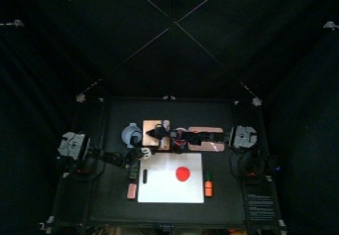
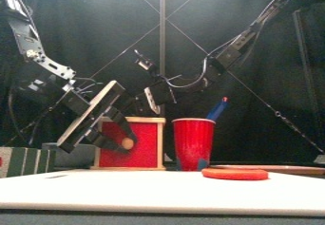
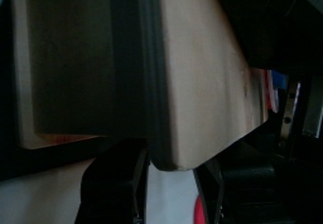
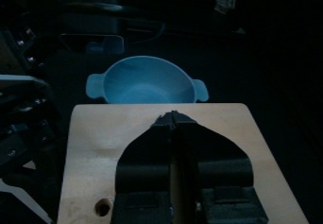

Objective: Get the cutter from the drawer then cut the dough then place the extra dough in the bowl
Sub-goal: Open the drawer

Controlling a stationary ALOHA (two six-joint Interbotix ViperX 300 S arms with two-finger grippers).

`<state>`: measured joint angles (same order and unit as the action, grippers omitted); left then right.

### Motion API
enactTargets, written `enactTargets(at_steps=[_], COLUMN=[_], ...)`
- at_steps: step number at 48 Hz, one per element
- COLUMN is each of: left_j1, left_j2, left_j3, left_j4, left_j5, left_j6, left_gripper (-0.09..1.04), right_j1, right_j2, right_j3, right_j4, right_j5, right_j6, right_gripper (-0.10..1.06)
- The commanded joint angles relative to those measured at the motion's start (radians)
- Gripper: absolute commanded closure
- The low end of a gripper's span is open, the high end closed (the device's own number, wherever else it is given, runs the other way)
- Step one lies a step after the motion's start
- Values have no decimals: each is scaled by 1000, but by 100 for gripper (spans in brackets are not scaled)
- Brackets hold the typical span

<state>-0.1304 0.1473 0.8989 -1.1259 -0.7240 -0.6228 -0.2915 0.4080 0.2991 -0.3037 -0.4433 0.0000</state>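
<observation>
Standing at the back of the table, behind the white cutting board with its flat red dough, the pale wooden box turns its red drawer front forward. The left arm slants in from the left, and the left gripper has its jaws clamped narrowly on the box's left edge. The right arm leans down from the right, and the right gripper has its jaws pressed together just above the box's top, with a blue-grey bowl just left of the box and a red cup to its right.
</observation>
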Motion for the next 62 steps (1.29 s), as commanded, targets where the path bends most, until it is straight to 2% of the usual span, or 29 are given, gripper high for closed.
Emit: enactTargets(at_steps=[1,62], left_j1=[-29,-178], left_j2=[-35,-55], left_j3=[-9,-18], left_j4=[-5,-51], left_j5=[18,44], left_j6=[2,0], left_gripper=[30,30], right_j1=[8,8], right_j2=[-9,-9], right_j3=[2,3], right_j4=[0,-2], right_j5=[5,5], right_j6=[-3,-5], right_gripper=[97,97])
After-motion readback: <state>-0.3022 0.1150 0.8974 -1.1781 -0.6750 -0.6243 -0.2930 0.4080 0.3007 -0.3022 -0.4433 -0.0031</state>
